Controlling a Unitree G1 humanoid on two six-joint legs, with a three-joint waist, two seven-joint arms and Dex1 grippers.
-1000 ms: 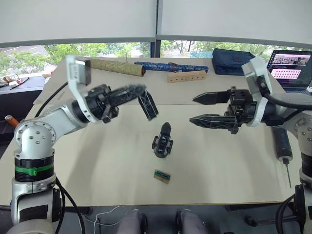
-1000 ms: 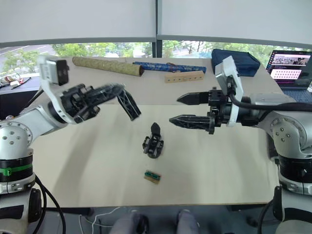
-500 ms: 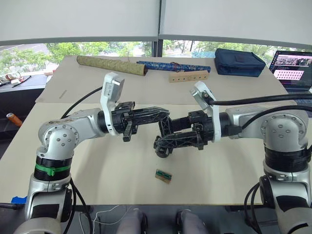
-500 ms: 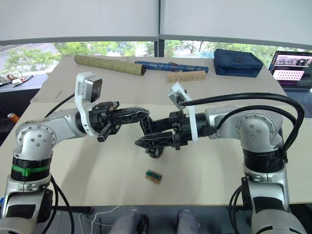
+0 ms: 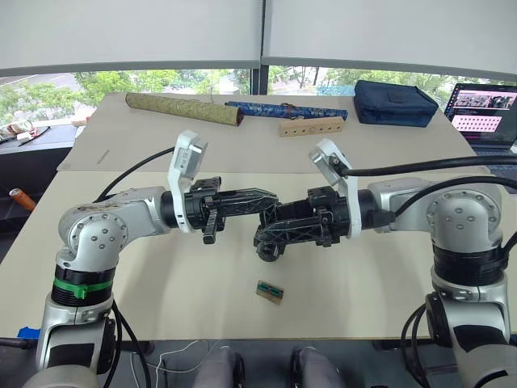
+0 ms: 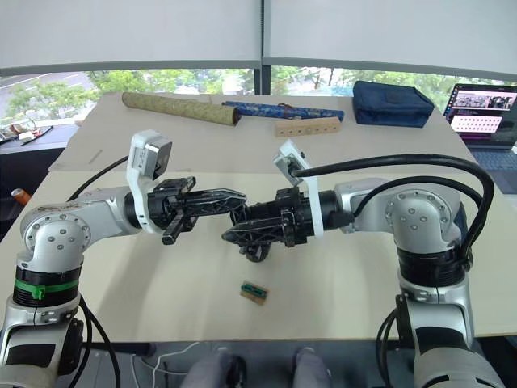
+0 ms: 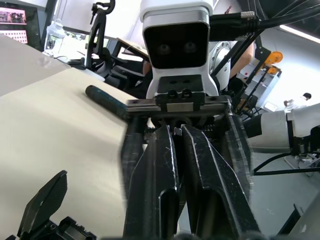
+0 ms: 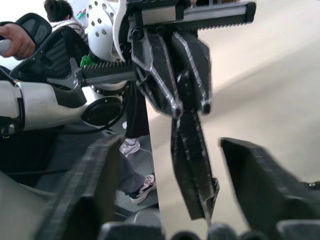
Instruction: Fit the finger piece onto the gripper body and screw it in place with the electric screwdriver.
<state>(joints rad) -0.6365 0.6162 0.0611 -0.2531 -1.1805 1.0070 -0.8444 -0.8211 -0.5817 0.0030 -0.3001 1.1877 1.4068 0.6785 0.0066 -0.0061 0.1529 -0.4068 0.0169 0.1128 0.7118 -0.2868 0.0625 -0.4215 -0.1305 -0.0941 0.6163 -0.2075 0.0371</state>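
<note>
Beige tabletop, job barely begun: the left gripper [image 5: 271, 196], fingers pinched nearly together, holds the finger piece [image 8: 192, 165] at its tips, just above the gripper body [image 5: 269, 249]. The right gripper [image 5: 262, 229], spread wide and empty, is closing around that piece. Nothing looks seated or screwed. Beyond the right arm the electric screwdriver [image 7: 106, 101] lies untouched. A green-and-tan block [image 5: 270, 292] sits clear of the work.

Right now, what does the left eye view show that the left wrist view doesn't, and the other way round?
The left eye view adds the small green-and-tan block near the table's front edge and, at the back, a tan rolled tube, a drilled wooden bar and a navy bag. The left wrist view adds the screwdriver, lying on the table behind the right gripper. Both share the shut left gripper meeting the open right gripper, with the small black gripper body on the table below them.
</note>
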